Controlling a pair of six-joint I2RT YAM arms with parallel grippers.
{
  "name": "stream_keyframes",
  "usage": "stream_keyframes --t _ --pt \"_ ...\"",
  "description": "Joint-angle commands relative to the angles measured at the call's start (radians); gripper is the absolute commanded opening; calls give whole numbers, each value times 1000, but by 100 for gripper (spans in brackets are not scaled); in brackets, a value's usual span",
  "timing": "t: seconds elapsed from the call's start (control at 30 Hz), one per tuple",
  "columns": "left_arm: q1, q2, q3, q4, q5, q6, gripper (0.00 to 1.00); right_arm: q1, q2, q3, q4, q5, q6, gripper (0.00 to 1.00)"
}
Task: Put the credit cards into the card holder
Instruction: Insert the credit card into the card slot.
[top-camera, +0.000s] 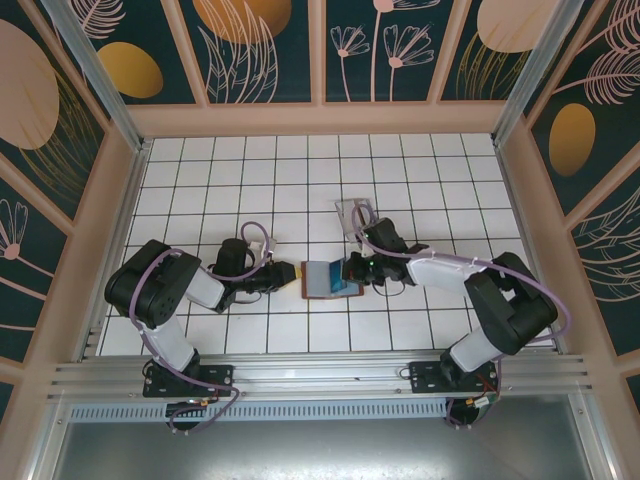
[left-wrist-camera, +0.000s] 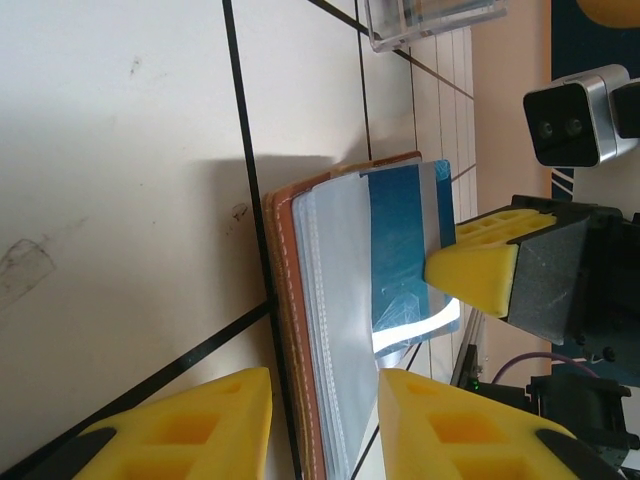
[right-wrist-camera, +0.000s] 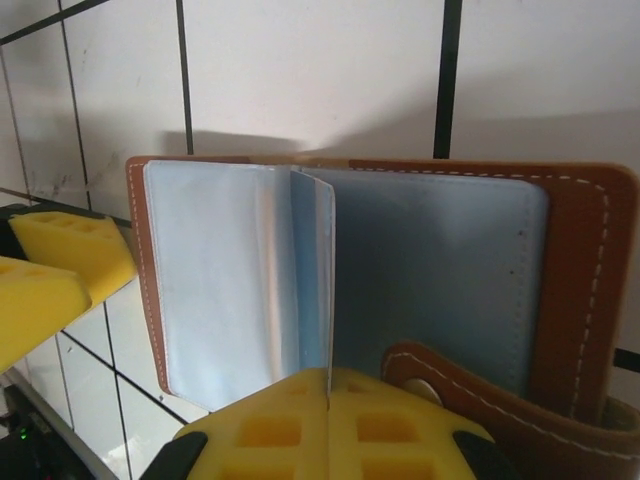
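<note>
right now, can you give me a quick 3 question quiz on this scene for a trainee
1. True or false: the card holder lies open on the table.
2. Which hand pinches a clear sleeve page of the holder?
3. The card tucked in the holder is: A blue, B red, C green.

Key: 1 true; 2 the right hand; 3 A.

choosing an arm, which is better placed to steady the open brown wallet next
Left, probably: the left gripper has open jaws beside the reddish-brown leather-look card holder, while the right gripper is shut on its clear plastic sleeve page.
</note>
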Motion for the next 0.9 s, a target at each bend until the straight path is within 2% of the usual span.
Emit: stream_keyframes --t 0.0,0.2,0.23,0.6,0.87 --pt "-22 16 1 -88 -31 28 35 -30 -39 -56 43 -54 -2 0" --pt "-43 21 24 -133 -63 43 32 -59 -80 -114 133 -162 9 0" --pt "-46 24 27 -137 -65 44 32 -91 -82 -121 141 -170 10 0" --pt "-65 6 46 -203 -111 67 32 -121 -121 -175 223 -223 22 0" --pt "-83 18 67 -222 -118 69 31 -139 -61 -209 298 -267 24 0"
